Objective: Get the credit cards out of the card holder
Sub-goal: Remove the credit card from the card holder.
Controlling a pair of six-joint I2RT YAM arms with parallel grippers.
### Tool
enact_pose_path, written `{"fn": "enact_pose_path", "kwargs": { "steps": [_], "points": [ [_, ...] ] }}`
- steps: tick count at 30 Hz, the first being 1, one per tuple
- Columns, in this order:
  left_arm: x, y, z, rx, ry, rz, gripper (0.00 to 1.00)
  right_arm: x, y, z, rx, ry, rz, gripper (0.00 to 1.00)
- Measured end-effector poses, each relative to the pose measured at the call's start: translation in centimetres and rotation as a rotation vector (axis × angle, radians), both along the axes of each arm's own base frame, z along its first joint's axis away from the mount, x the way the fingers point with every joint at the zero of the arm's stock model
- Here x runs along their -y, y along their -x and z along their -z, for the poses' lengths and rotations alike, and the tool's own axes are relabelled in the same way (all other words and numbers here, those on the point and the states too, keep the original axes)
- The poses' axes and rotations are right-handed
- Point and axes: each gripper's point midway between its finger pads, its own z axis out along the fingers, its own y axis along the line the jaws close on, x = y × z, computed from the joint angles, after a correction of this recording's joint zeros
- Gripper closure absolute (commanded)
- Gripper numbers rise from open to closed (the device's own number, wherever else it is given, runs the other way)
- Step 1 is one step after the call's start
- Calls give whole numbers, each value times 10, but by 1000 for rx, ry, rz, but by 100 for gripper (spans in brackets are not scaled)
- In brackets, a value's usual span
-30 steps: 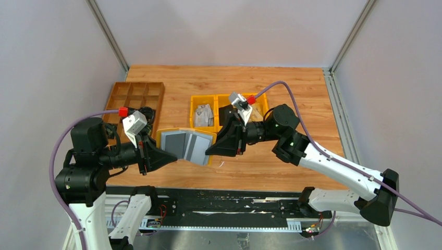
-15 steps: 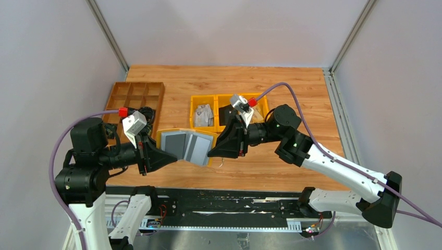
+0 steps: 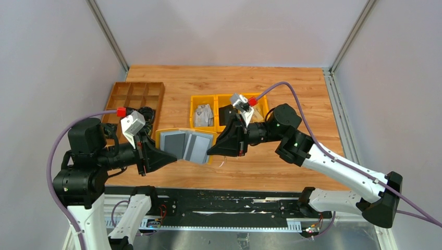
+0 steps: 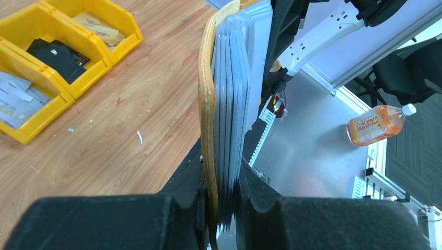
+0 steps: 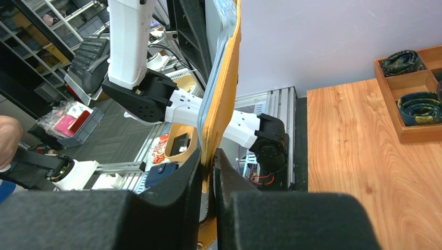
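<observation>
- The left jaws clamp the left edge of the card holder [image 3: 186, 145]; the right jaws pinch its right edge.
- It hangs spread open above the bench [image 3: 260, 166], grey lining up, near the yellow bins [image 3: 203, 97].

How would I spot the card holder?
Over the front of the wooden table, the card holder is held open between the left pincer and right pincer. Unlike the bright yellow bins behind it, it is mustard outside, grey inside.

Bright even light, soft shadows, overhead view sharp, wrist views' foreground blurred (probably too close).
</observation>
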Motion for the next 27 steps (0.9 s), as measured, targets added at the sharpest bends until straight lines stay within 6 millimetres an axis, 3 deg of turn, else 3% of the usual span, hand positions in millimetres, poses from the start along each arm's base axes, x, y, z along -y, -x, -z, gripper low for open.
{"fn": "enact_pose_path", "kwargs": {
  "steps": [27],
  "points": [
    [3,7,-9,14,20,25,100,7,20,-12,29,-47,-107,82]
  ]
}}
